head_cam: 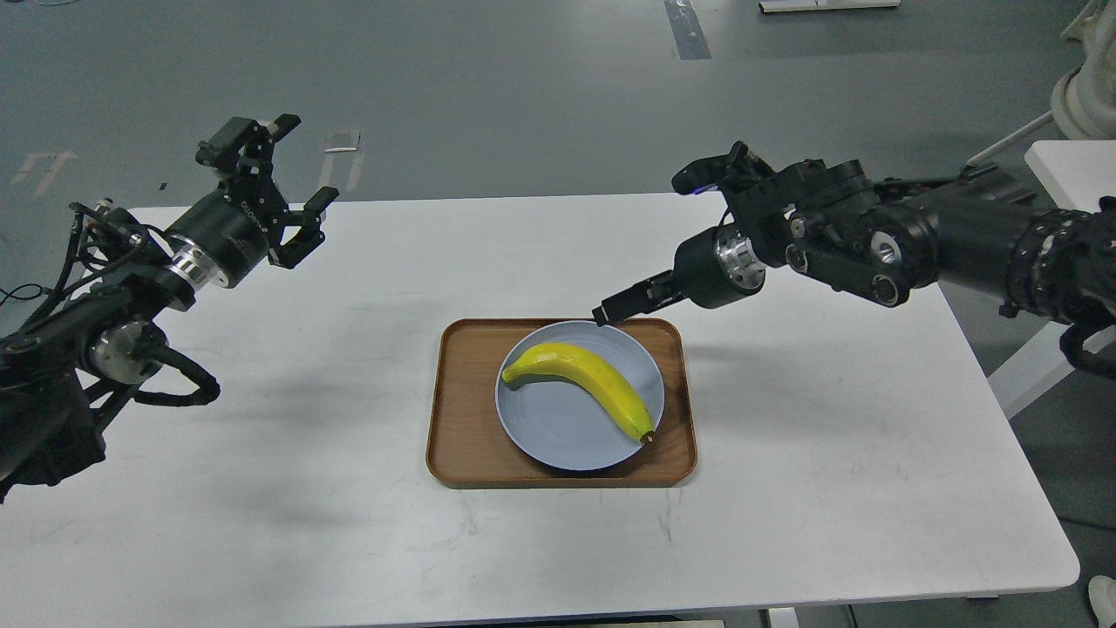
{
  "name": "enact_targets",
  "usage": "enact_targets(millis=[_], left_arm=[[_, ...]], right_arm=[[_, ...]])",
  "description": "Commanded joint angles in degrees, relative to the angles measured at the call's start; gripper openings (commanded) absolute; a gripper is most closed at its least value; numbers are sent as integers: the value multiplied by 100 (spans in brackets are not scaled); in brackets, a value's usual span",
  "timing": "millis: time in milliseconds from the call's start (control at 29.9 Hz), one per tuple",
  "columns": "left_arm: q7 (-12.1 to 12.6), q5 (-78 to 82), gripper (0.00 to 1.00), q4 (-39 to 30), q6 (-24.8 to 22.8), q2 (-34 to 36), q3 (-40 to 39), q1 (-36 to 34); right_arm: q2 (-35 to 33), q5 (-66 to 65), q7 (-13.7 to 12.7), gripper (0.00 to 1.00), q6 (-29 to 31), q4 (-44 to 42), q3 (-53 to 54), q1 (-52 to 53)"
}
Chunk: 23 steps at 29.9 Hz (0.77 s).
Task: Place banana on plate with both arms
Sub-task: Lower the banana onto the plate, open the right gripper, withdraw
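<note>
Our banana point(582, 378) lies on the plate point(558, 432) inside the wooden tray point(462, 410), so placing looks done. Our left gripper point(301, 170) hangs wide open and empty; our right gripper point(610, 310), just over the plate's far rim, looks narrow and empty. Next we likely only need to draw both arms clear.

Smooth glossy yellow banana point(582, 375), matt pale blue plate point(567, 436), brown wooden tray point(462, 410), smooth white table point(305, 488)

A white table point(261, 488) with rounded corners carries the scene. Directly on it lies one brown wooden tray point(462, 419), set near the middle, slightly nearer the front edge than the back, well apart from the left and right edges.
</note>
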Motion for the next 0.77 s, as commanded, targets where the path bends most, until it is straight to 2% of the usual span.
enact_targets(millis=[0, 33, 167, 335, 736], left_arm=[[1, -17, 98, 10, 0, -58, 0, 10], [1, -17, 98, 10, 0, -58, 0, 10], [1, -35, 98, 27, 0, -260, 0, 10], [1, -35, 98, 167, 0, -506, -8, 19], [1, -35, 98, 897, 0, -1517, -255, 45]], right_arm=[[-440, 1169, 0, 100, 1, -332, 1042, -562], [-441, 1173, 0, 100, 1, -333, 1046, -564], [-503, 2471, 0, 100, 1, -438, 2238, -1475], [-433, 2702, 0, 100, 1, -771, 3022, -2101], [-195, 2711, 0, 100, 1, -1062, 3366, -2506]])
